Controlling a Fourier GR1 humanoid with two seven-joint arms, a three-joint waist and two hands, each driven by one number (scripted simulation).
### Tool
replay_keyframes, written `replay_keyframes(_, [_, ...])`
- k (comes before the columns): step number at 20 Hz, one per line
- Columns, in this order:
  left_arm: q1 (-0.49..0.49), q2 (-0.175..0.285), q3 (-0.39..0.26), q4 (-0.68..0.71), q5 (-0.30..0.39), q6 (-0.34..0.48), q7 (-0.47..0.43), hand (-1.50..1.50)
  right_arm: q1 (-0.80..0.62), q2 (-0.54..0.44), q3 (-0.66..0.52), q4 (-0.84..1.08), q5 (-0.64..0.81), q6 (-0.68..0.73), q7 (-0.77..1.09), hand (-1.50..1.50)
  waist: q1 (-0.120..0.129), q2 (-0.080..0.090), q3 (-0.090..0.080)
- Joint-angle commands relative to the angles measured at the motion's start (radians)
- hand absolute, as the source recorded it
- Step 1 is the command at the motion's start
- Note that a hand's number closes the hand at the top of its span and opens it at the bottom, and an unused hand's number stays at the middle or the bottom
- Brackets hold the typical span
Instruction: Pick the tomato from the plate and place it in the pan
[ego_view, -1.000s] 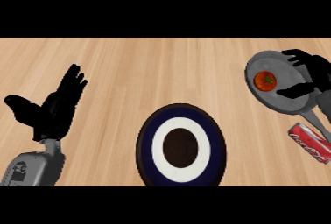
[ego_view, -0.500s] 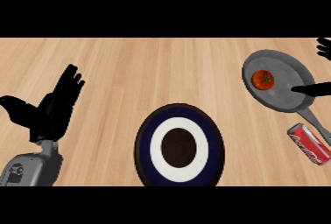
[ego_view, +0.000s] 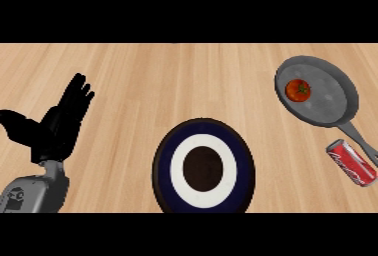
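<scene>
A red tomato (ego_view: 298, 90) lies inside the grey pan (ego_view: 328, 102) at the right of the head view. The pan's handle runs down toward the lower right. A round plate (ego_view: 204, 167) with a dark blue rim, a white ring and a dark centre sits at the lower middle and carries nothing. My left hand (ego_view: 55, 125) rests open at the left edge with its fingers pointing up, far from both plate and pan. My right hand does not show in the view.
A red soda can (ego_view: 352, 163) lies on its side at the lower right, just beside the pan's handle. The wooden counter (ego_view: 170, 80) stretches across the whole view.
My right hand, which hovered over the pan a second ago, has drawn away to the right and left the view. The tomato stays in the pan. The left hand barely moved.
</scene>
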Motion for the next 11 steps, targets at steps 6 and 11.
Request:
replay_keyframes(6, [0.019,0.003,0.01,-0.008,-0.002,-0.006,-0.01,0.0,0.154,-0.071,-0.023,-0.037,-0.034,0.2,-0.14,-1.5,0.0,-0.002,0.001])
replay_keyframes(11, [0.002,-0.005,0.027,0.034,0.008,-0.018,-0.037,0.0,0.157,-0.064,-0.015,-0.063,-0.036,0.187,-0.109,-1.5,0.0,-0.005,-0.001])
